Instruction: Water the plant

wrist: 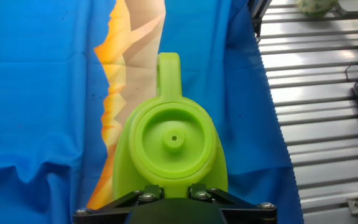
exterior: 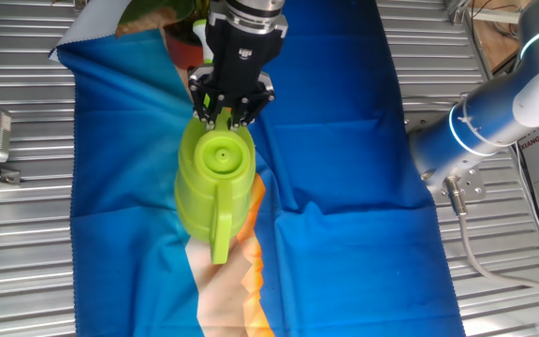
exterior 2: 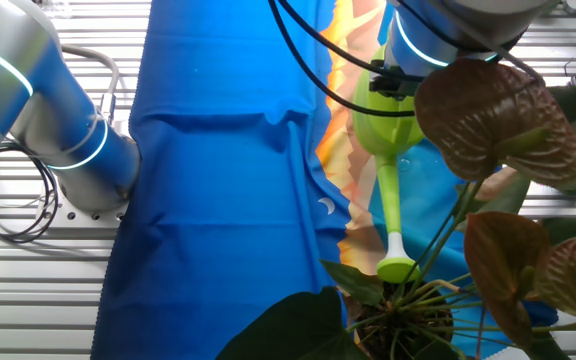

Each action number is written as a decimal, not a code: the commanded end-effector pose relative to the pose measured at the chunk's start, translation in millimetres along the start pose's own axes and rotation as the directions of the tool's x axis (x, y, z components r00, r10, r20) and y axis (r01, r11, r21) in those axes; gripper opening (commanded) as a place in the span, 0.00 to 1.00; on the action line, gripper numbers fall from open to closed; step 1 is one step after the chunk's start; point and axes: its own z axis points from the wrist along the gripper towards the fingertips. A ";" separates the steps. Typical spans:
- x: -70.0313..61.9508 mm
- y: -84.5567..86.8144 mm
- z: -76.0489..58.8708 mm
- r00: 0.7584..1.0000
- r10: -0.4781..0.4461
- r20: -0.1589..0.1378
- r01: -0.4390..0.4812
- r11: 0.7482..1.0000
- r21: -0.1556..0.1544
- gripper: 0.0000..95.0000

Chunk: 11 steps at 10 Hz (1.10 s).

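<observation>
Ribbed metal desk, slatted all across. Draped over it beneath the claw: a rumpled blue cloth with an orange-and-cream streak.

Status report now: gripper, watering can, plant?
Gripper shut on watering can. Spout over plant, near its base. Nothing in the way.

Two opposite high fixed views, close hand view, sharing watering can

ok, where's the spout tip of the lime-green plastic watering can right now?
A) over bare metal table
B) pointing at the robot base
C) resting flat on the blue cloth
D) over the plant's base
D: in the other fixed view the lime-green plastic watering can has its spout tip right above the stems of the leafy plant.
</observation>
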 end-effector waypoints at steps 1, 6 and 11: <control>1.0 -0.2 -1.7 1.000 -0.004 0.000 0.004 1.000 0.000 0.00; 4.8 1.1 -7.1 1.000 -0.004 0.028 0.004 1.000 0.001 0.00; 3.5 -0.1 -9.9 0.999 -0.018 0.035 0.018 1.000 0.002 0.00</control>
